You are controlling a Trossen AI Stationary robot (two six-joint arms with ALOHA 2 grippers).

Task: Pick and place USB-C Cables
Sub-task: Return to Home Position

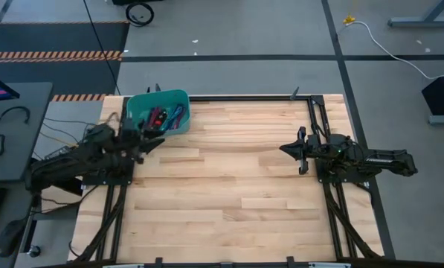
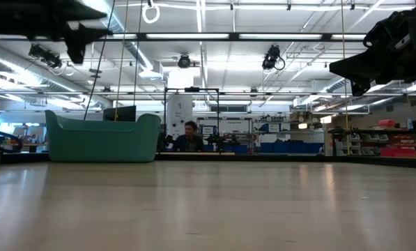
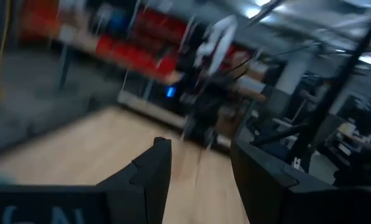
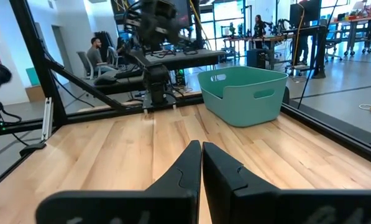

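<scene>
Several coiled USB-C cables (image 1: 164,117), red, black and blue among them, lie inside the teal bin (image 1: 178,100) at the table's far left corner. My left gripper (image 1: 156,143) hovers just at the bin's near side, above the table, with its fingers open and nothing between them (image 3: 201,171). My right gripper (image 1: 284,149) waits over the table's right side, its fingers shut and empty (image 4: 201,162). In the low view the bin (image 2: 102,139) stands on the table at the left; both arms hang above the tabletop, high up.
The bare wooden tabletop (image 1: 229,193) spreads between the two arms. A black frame rail (image 1: 244,97) runs along the far edge. A person (image 2: 189,137) sits in the room beyond the table. A grey side table with cords (image 1: 13,126) stands left of the table.
</scene>
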